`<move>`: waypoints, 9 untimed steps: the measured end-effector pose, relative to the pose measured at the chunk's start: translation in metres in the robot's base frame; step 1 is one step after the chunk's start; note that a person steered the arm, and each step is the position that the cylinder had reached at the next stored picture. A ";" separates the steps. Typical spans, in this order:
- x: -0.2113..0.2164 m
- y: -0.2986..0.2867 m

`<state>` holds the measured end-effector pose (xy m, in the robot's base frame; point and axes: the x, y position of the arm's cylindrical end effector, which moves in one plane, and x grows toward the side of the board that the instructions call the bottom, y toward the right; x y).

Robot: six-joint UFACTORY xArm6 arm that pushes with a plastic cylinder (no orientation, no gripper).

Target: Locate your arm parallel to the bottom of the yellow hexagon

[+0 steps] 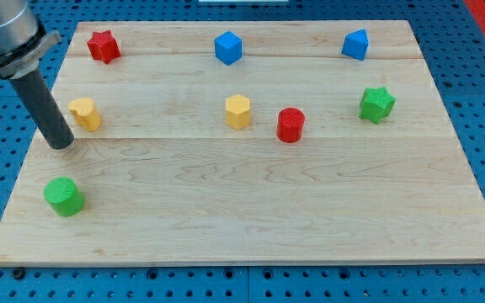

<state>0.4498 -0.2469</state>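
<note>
Green cylinder by left edge, my tip low behind it (gripperless, holding nothing), yellow hexagon well right.

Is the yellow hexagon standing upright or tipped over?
Upright: the yellow hexagon rests on the board with its flat six-sided top facing up.
</note>
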 end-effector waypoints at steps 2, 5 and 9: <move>-0.024 0.032; 0.045 0.099; 0.047 0.157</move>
<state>0.4969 -0.0900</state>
